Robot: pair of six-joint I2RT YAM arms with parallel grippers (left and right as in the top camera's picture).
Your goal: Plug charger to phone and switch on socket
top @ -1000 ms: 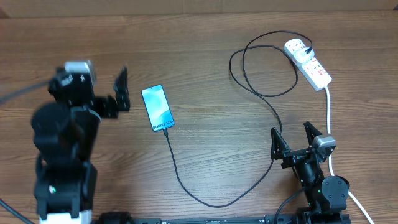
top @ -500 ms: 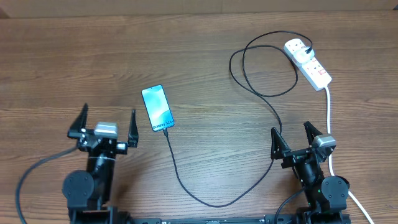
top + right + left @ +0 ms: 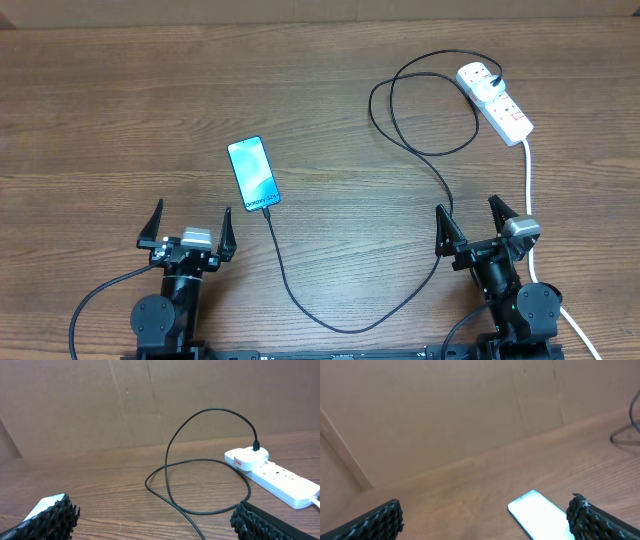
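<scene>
The phone (image 3: pixel 253 173) lies screen-up on the wooden table, its blue screen lit; in the left wrist view the phone (image 3: pixel 536 512) shows as a bright slab beside the right fingertip. The black charger cable (image 3: pixel 400 300) runs from the phone's lower end, curves along the front and loops up to its plug in the white socket (image 3: pixel 496 101) at the back right. In the right wrist view the charger (image 3: pixel 170 467) loops over to the socket (image 3: pixel 272 472). My left gripper (image 3: pixel 187 226) stands open near the front, below and left of the phone. My right gripper (image 3: pixel 476 215) stands open at the front right, holding nothing.
A thick white cord (image 3: pixel 529 195) drops from the socket past my right gripper to the front edge. A cardboard wall (image 3: pixel 150 400) stands behind the table.
My left arm has drawn back from beside the phone to the front of the table and lowered, its gripper staying open. The right arm has not moved.
</scene>
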